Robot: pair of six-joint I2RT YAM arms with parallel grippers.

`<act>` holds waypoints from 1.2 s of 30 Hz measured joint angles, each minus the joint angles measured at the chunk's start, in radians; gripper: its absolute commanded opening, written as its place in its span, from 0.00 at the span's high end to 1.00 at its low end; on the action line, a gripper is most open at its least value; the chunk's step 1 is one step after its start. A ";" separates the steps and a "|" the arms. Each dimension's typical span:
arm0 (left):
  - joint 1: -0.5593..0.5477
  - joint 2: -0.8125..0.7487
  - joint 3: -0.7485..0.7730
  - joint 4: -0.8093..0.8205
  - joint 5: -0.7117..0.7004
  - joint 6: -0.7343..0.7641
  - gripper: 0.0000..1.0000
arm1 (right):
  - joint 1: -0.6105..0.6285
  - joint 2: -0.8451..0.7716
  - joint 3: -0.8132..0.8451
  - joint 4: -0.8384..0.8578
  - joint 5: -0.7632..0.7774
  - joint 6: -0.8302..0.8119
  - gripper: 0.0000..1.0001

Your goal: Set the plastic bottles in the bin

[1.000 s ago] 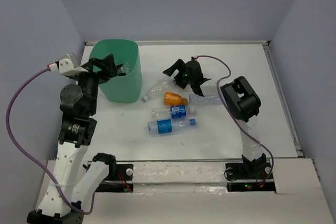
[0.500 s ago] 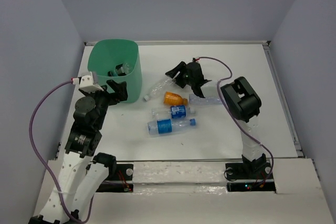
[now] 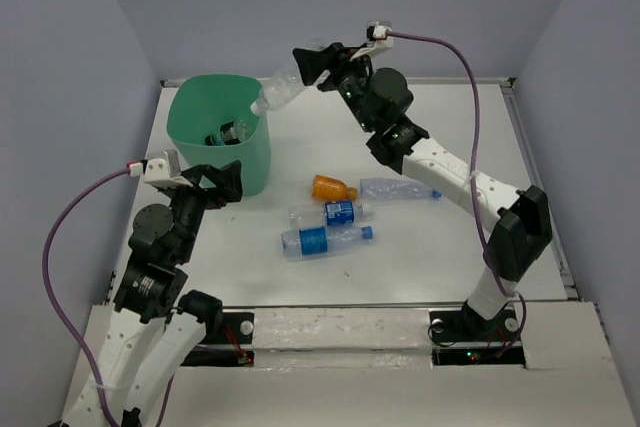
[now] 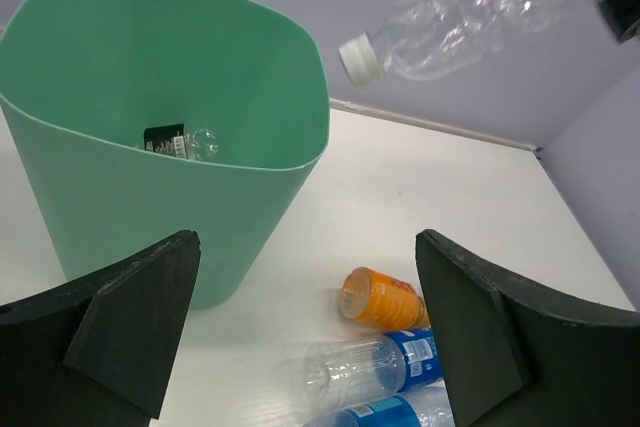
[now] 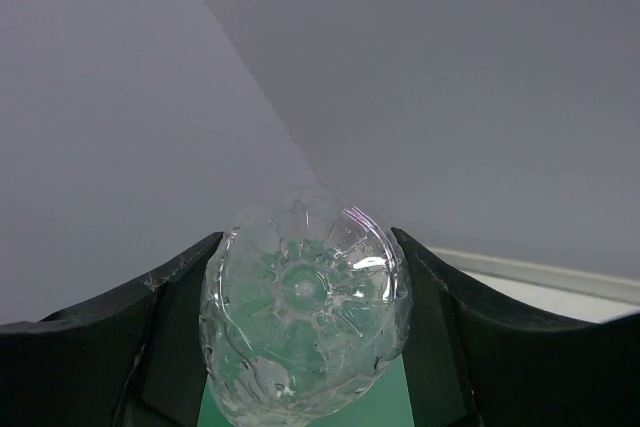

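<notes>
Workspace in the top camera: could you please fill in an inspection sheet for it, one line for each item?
Surface: white table, four bottles lying on it.
Job's things: green bin upright at far left, with a black-labelled bottle inside. A crushed clear bottle is in the air, its cap pointing down toward the bin. On the table are an orange bottle, a clear bottle and two blue-labelled bottles.
Clutter: nothing seen.
Grippers: right gripper shut on the crushed clear bottle's base; left gripper open, empty, beside the bin.
Cables: purple cable on left arm; purple cable on right arm.
Surroundings: plain grey walls on three sides.
</notes>
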 measured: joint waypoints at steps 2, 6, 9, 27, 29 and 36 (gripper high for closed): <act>-0.012 -0.001 0.000 -0.004 -0.009 0.000 0.01 | 0.039 0.005 0.067 -0.002 0.010 -0.075 0.60; -0.024 -0.006 0.000 -0.011 -0.019 0.000 0.01 | 0.087 0.072 0.203 -0.008 0.025 -0.208 0.60; -0.030 -0.015 0.000 -0.015 -0.029 0.000 0.01 | 0.100 0.166 0.314 -0.037 0.021 -0.270 0.59; -0.037 -0.020 0.000 -0.015 -0.031 0.000 0.01 | 0.171 0.515 0.690 -0.348 -0.116 -0.396 0.04; -0.037 -0.007 0.000 -0.014 -0.024 0.000 0.01 | 0.171 0.434 0.610 -0.362 -0.106 -0.395 0.10; -0.037 0.106 0.000 0.010 0.082 0.010 0.03 | 0.109 -0.054 0.081 -0.314 -0.040 -0.303 0.32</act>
